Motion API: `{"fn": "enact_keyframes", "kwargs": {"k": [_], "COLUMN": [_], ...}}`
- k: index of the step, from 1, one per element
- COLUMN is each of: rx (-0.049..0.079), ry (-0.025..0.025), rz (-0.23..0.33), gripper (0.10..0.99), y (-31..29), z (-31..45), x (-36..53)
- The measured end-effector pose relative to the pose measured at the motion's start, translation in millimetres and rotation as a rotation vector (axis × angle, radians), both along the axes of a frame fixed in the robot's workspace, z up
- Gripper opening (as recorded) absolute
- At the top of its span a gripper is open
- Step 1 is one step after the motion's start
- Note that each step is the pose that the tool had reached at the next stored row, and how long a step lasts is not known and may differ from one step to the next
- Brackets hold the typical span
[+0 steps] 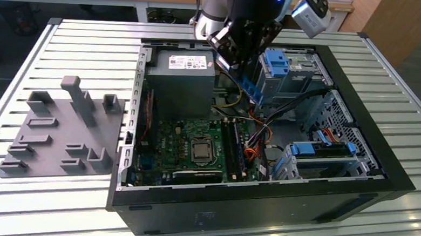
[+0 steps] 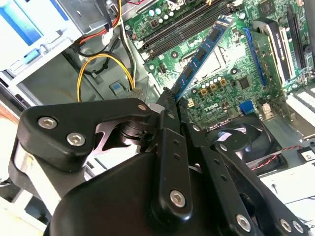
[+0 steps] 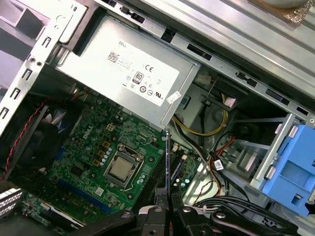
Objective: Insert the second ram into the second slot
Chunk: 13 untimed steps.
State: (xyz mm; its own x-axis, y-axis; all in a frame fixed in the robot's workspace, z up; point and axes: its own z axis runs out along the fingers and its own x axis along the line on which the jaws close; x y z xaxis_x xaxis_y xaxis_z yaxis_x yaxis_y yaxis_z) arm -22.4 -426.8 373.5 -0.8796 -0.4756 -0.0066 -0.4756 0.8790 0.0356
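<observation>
My gripper [image 1: 241, 65] hangs over the open computer case [image 1: 367, 158], above its back half. It is shut on the second ram [image 1: 250, 88], a thin dark-blue stick that points down into the case. In the second wrist view the ram [image 2: 202, 54] sticks out from between the black fingers [image 2: 166, 105] and hangs over the green motherboard [image 2: 236, 73]. Seen edge-on in the first wrist view, the ram [image 3: 168, 157] is a thin line above the gripper [image 3: 167, 199]. The long dark memory slots [image 1: 234, 147] lie beside the processor socket [image 1: 201, 148], below the stick and apart from it. I cannot tell which slots are filled.
A grey power supply [image 1: 180, 81] fills the case's back left corner. Blue drive-bay clips [image 1: 277, 62] and loose cables [image 1: 297, 103] sit to the exterior view's right of the gripper. A grey fixture plate [image 1: 58, 131] with upright posts lies left of the case on the slatted table [image 1: 92, 41].
</observation>
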Motion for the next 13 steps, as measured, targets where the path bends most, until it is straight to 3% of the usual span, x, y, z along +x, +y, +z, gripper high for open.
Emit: {"fn": "enact_keyframes", "kwargs": {"k": [13], "rx": [0.0], "ry": [0.0], "rz": [-0.097], "gripper": [0.137], "y": [0.0], "z": [-0.1], "x": [0.0]}}
